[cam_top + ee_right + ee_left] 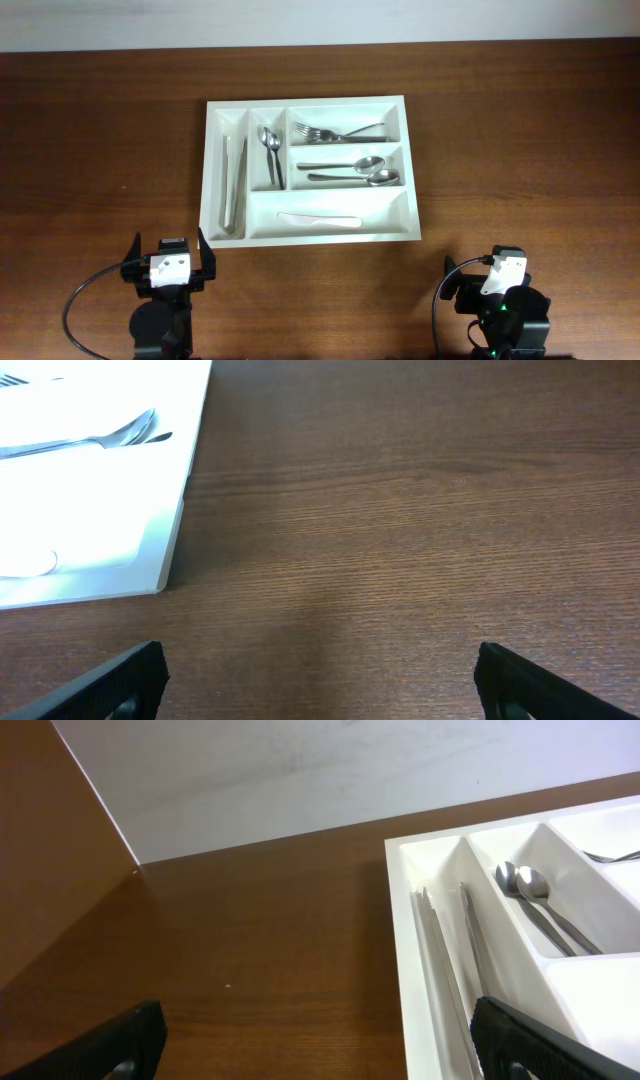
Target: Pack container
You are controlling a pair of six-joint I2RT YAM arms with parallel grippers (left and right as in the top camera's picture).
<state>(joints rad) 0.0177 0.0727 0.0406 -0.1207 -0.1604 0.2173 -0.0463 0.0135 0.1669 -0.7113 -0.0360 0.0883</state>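
The white container (246,218) lies in the middle of the wooden table, its five compartments holding cutlery. Metal tongs (235,180) fill the leftmost narrow slot, two small spoons (271,155) the second. Forks (335,131) lie in the top wide slot, two large spoons (350,170) in the middle one, a white knife (318,220) in the bottom one. My left gripper (168,255) stands open just off the container's front left corner. My right gripper (490,280) is open at the front right, over bare wood (400,560). The left wrist view shows the tongs (440,960) and small spoons (530,900).
A pale wall (300,770) runs along the table's far edge. The container's right front corner (150,575) shows at the left of the right wrist view, with wood around it.
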